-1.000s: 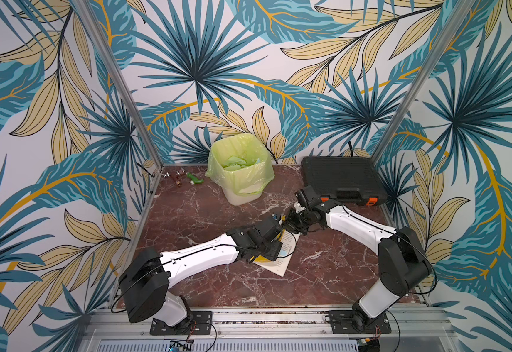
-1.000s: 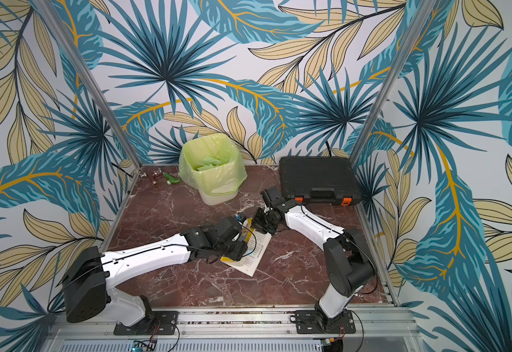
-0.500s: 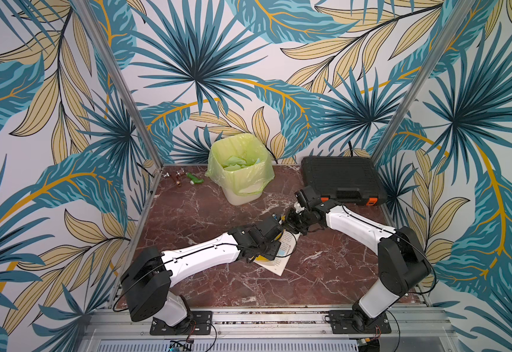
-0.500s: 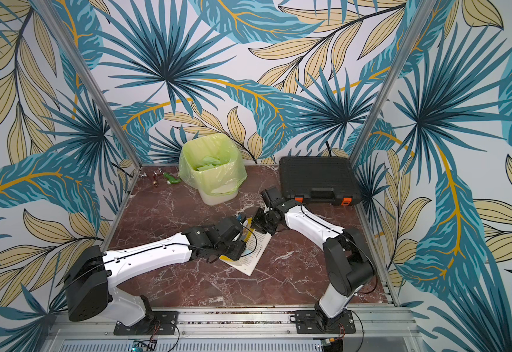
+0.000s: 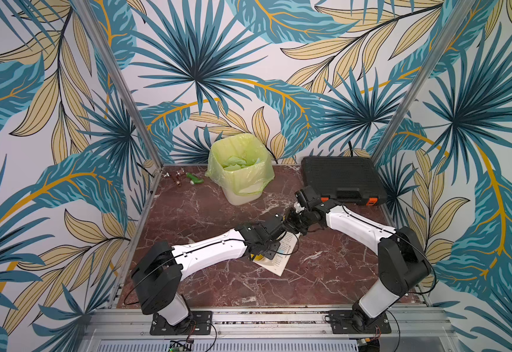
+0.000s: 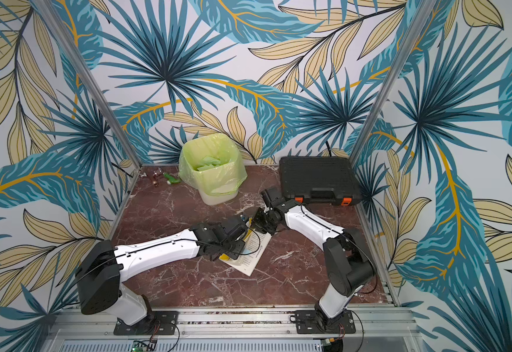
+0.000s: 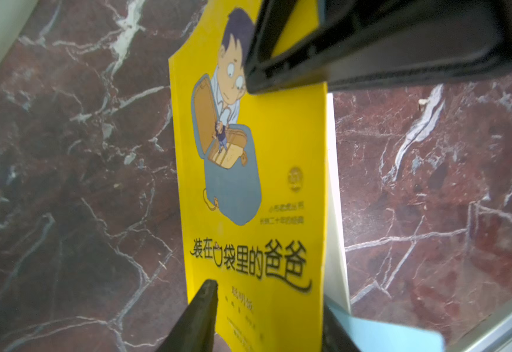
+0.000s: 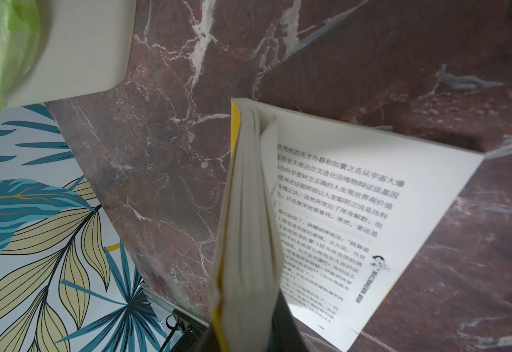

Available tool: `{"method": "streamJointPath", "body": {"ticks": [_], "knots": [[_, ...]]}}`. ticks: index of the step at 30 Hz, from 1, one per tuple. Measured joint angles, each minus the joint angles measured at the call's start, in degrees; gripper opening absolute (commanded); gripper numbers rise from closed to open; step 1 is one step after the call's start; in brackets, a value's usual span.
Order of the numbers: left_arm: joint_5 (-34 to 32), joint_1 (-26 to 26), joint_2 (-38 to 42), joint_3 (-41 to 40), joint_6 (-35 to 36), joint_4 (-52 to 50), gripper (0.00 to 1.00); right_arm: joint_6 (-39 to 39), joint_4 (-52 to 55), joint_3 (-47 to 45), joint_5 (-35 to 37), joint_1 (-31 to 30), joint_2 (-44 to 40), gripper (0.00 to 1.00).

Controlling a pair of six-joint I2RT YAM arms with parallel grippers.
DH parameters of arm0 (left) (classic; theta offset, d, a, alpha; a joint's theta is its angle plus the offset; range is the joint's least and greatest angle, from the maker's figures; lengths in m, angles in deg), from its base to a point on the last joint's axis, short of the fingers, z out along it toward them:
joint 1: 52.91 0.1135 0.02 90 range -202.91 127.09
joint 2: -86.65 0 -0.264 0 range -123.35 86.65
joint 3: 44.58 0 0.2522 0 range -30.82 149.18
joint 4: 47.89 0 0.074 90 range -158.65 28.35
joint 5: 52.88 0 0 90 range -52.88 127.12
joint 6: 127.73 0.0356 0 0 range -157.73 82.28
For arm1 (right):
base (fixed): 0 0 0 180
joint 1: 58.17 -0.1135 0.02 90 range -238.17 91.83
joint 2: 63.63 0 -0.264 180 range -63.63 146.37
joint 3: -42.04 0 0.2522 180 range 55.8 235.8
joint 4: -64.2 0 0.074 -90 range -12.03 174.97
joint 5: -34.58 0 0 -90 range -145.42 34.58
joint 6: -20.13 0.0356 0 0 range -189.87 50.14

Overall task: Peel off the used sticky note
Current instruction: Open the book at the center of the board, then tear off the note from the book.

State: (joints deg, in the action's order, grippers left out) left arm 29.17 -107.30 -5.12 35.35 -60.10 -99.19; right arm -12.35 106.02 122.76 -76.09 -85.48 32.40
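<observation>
A yellow-covered book (image 5: 279, 260) lies open on the marble table (image 5: 203, 213) in both top views. My right gripper (image 8: 248, 320) is shut on its cover and front pages (image 8: 245, 213) and holds them upright over the printed page (image 8: 340, 213). My left gripper (image 7: 265, 292) faces the yellow cover (image 7: 248, 183), open by a narrow gap. One finger (image 7: 200, 314) overlaps the cover's lower edge. A light blue sticky note (image 7: 395, 336) juts out past the cover's free edge, beside the other finger; I see no grip on it. In the top views the arms hide the note.
A white bin with a green bag (image 5: 239, 170) stands at the back, just beyond the book. A black case (image 5: 340, 179) lies at the back right. Small bits (image 5: 184, 178) sit in the back left corner. The two wrists (image 6: 248, 225) nearly touch over the book.
My left gripper's jaws have narrowed against the lifted cover. My left arm has moved to the right; the right one has barely moved and holds the same pages.
</observation>
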Motion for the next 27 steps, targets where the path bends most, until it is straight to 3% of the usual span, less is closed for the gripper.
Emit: {"method": "streamJointPath", "body": {"ticks": [3,13,20,27], "knots": [[0.72,-0.02,-0.28,0.33,1.11,0.02,0.00,-0.07,0.04,0.00,-0.22,0.07,0.00,0.22],[7.34,2.29,1.01,-4.94,-0.57,7.39,0.00,-5.66,0.07,-4.96,-0.20,3.41,-3.10,0.65],[13.05,4.57,1.86,-10.32,-3.32,14.62,0.00,-13.05,-3.43,-16.50,-1.11,7.72,-14.03,0.68],[16.44,7.02,1.88,-13.64,-6.45,21.53,0.00,-18.34,-9.44,-29.44,-9.55,6.84,-14.82,0.68]]}}
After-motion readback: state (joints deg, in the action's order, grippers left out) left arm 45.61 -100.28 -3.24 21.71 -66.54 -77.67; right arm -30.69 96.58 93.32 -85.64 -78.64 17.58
